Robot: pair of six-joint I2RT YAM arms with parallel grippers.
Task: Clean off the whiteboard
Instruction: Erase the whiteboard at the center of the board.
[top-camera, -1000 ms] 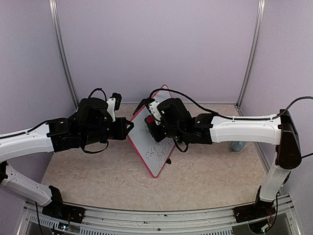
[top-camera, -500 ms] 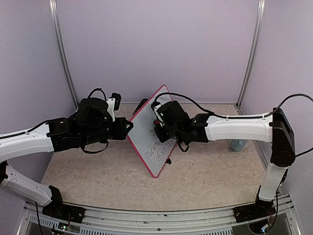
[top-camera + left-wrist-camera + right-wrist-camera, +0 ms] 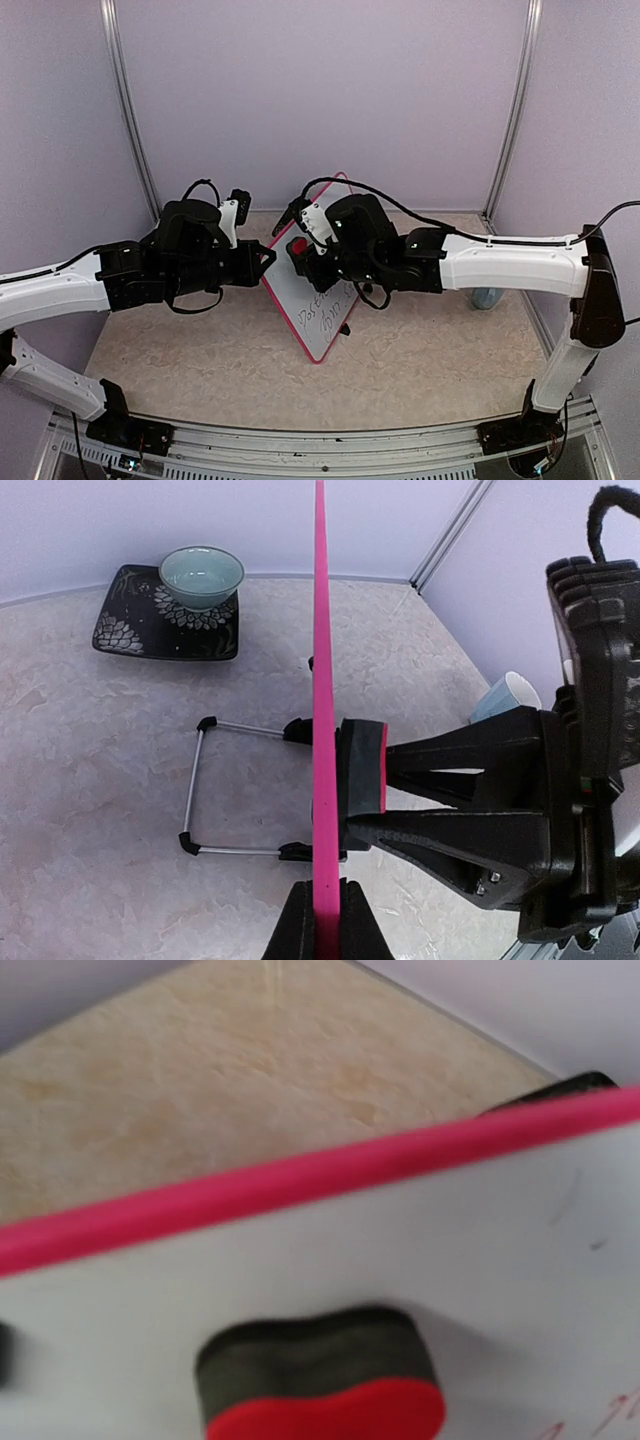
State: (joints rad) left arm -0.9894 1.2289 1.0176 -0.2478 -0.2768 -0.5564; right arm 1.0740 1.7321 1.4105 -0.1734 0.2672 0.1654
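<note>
**Whiteboard [image 3: 318, 325] upright mid-table, held edge-on**

Count: one board, one red eraser [image 3: 298, 245], one bowl [image 3: 202, 575] on one dark plate [image 3: 130, 630].
Left gripper [image 3: 265, 257] reaches in from the left, jaws clamped on the frame's left edge.
Right gripper [image 3: 303, 256] is extended from the right, gripping the eraser against the board face.

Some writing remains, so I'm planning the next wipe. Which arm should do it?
Right: the right gripper holds the eraser against the whiteboard; the left gripper is clamped on the board's edge, steadying it.

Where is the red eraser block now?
Top view, centre: the red and black eraser block is pressed on the pink-framed whiteboard, in the right gripper.
</note>
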